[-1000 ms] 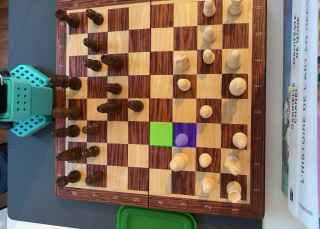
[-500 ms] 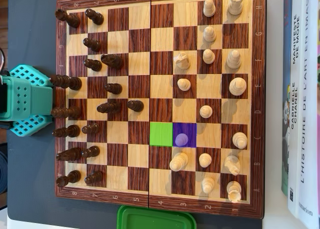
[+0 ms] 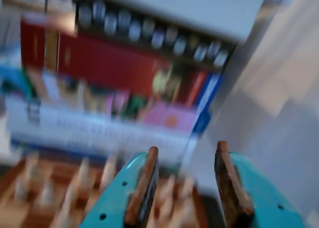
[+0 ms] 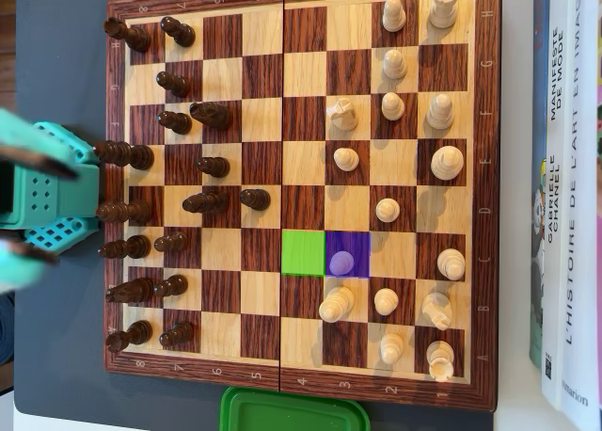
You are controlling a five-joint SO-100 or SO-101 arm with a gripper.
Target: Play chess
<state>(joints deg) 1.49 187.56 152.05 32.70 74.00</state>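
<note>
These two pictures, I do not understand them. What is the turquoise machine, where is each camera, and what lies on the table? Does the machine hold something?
The turquoise machine is a small robot arm, at the left edge of the chessboard in the overhead view. That camera looks straight down. The board carries dark pieces on the left and pale pieces on the right. One square is marked green, the next purple, with a pawn on it. Books lie at the right, a green lid below. The blurred wrist view rides on the arm; its pincer is open and holds nothing.
</note>
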